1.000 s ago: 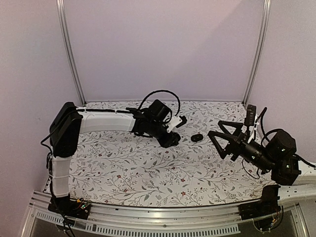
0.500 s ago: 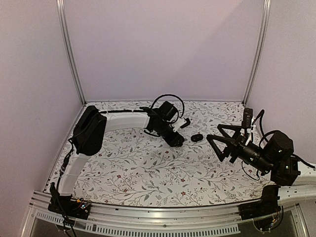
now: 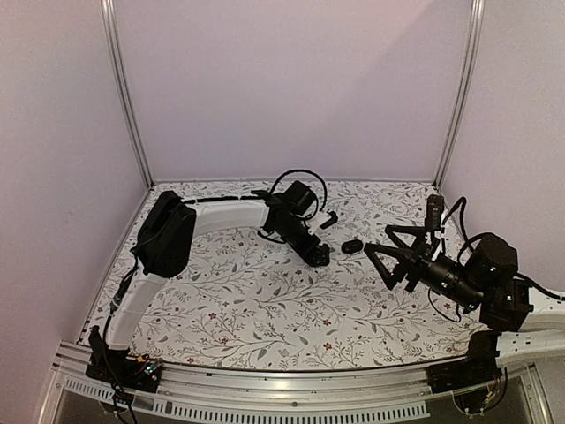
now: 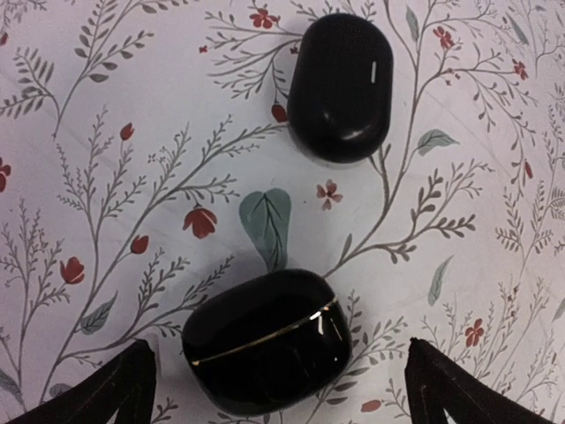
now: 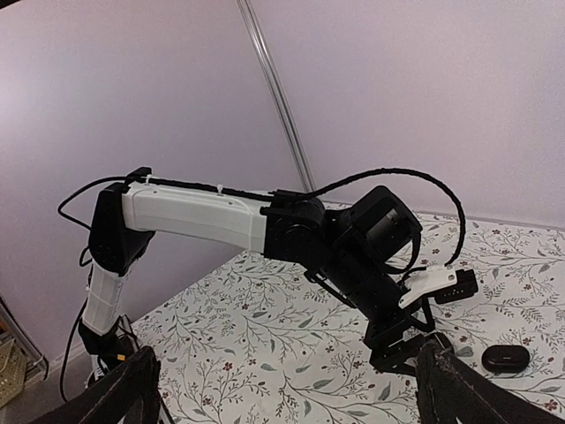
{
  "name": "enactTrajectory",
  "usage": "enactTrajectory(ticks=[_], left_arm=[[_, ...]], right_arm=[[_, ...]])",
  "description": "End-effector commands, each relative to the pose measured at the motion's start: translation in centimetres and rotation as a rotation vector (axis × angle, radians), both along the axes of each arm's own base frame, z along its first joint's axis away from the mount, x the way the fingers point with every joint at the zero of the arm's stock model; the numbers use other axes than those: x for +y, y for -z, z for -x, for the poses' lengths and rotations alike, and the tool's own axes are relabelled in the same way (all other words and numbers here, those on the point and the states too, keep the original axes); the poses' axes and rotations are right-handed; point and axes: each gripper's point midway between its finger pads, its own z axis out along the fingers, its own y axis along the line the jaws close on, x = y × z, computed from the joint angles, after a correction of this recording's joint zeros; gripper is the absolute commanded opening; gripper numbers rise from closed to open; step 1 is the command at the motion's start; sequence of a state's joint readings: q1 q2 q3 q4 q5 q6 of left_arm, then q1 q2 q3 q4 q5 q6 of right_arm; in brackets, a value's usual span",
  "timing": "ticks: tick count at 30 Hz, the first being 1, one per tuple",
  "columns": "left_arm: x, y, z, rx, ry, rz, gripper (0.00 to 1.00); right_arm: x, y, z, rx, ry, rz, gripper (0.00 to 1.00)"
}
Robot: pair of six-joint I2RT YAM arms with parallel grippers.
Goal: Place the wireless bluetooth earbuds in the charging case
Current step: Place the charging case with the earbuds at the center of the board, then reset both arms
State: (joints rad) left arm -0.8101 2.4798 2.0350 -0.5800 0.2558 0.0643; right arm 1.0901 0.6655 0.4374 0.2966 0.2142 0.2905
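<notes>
Left arm (image 3: 221, 216) stretched rightward, elbow lower; left pincer (image 4: 278, 371) spread wide; right pincer (image 3: 378, 267) edged left.

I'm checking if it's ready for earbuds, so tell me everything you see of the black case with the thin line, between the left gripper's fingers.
The case is a rounded, glossy black pebble, seemingly plastic, with a thin pale seam across it; its lid looks shut. It lies flat on the floral cloth, inside the open left gripper, whose fingers stand clear of it. A second black case lies apart.
</notes>
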Motion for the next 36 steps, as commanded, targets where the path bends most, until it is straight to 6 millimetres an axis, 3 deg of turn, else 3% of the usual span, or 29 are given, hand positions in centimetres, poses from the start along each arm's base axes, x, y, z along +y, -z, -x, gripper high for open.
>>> enactTrajectory(ticks=[1,5,10,13,17,21,26,30,36], left_arm=[[0.1,-4.1,-0.6,-0.033,-0.01,0.047,1.0],[1.1,-9.5,-0.9,-0.101,-0.047,0.113,1.0],[5.9,-16.9,-3.1,-0.173,-0.213,0.242,1.0],[11.0,-20.0,-4.4,-0.164,-0.36,0.362,1.0],[19.9,-23.0,-5.5,-0.208,-0.599,0.491,1.0],[27.4,-22.5,-4.2,-0.243,-0.793,0.487,1.0],[33.5,-22.3,-0.8,-0.326,-0.951,0.519,1.0],[36.7,-22.6,2.2,-0.392,-1.032,0.564,1.0],[38.3,-23.1,4.2,-0.468,-1.072,0.607,0.99]], right_arm=[[0.0,0.1,-0.4,-0.004,0.005,0.021,0.99],[-0.3,-0.2,-1.2,-0.013,0.017,0.027,0.99],[-0.9,-0.6,-3.0,-0.012,0.01,0.034,0.99],[-1.8,-0.5,-4.9,0.003,0.031,0.039,0.99],[-3.4,-0.3,-7.3,0.016,0.088,0.038,0.99],[-6.0,0.7,-9.8,0.058,0.147,0.035,0.99],[-10.2,2.7,-12.2,0.126,0.254,0.011,0.99],[-12.1,4.4,-12.5,0.166,0.293,0.006,0.99],[-12.4,4.8,-12.3,0.17,0.298,0.006,0.99]])
